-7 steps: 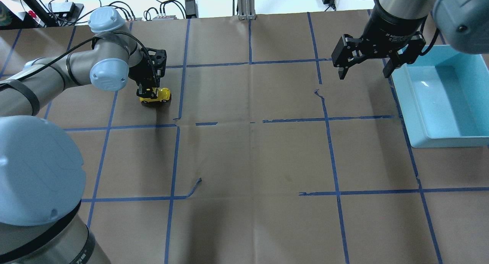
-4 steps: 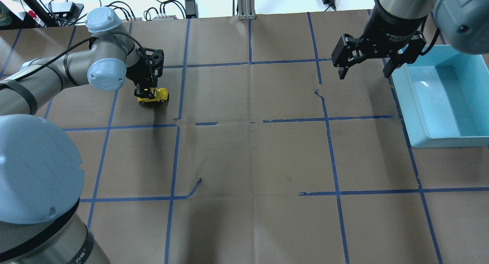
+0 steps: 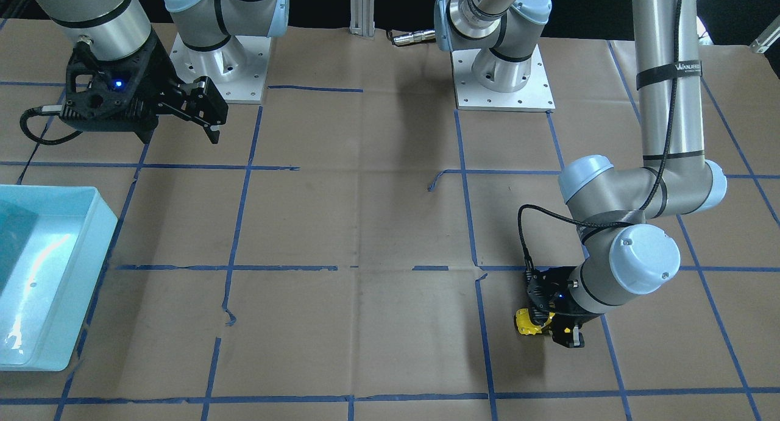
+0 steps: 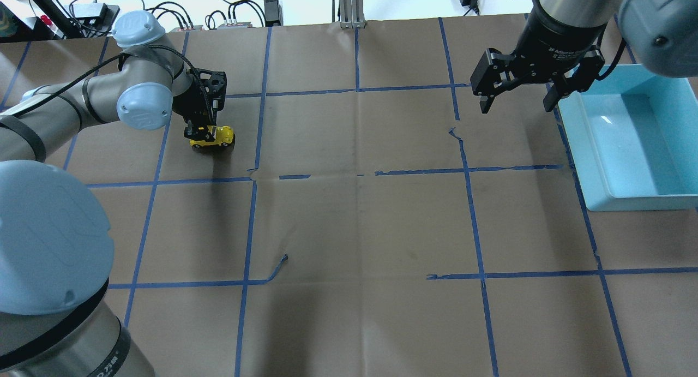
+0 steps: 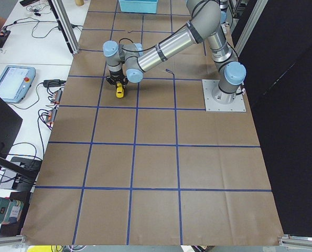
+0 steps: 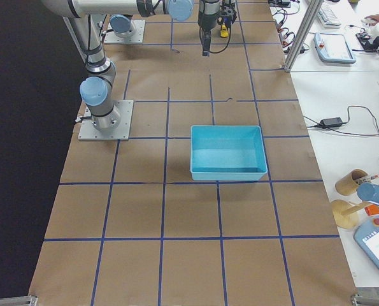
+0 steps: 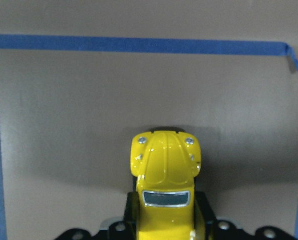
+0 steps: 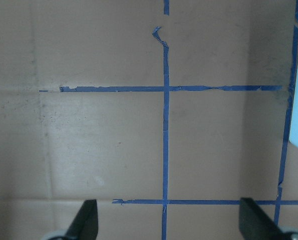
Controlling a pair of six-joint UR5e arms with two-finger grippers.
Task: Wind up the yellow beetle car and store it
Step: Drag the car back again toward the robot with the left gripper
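The yellow beetle car [image 4: 214, 137] stands on the brown paper at the far left of the table. My left gripper [image 4: 199, 130] reaches down and is shut on its rear half. In the left wrist view the car [image 7: 165, 175] sits between the fingers with its nose pointing away. It also shows in the front-facing view [image 3: 526, 322], the left view [image 5: 119, 92] and the right view [image 6: 225, 28]. My right gripper [image 4: 513, 100] is open and empty, hovering above the table beside the blue bin [image 4: 584, 148]. Its fingertips [image 8: 86, 223] stand wide apart.
The light-blue bin [image 3: 97, 226] is empty and sits on the right part of the table; it also shows in the right view [image 6: 227, 129]. Blue tape lines grid the paper, with loose curled ends [image 4: 279, 268]. Cables and power bricks [image 4: 240, 17] lie beyond the far edge.
My left gripper has slid the car a little to the left along the paper, tail first. The right gripper has shifted only slightly and stays open.
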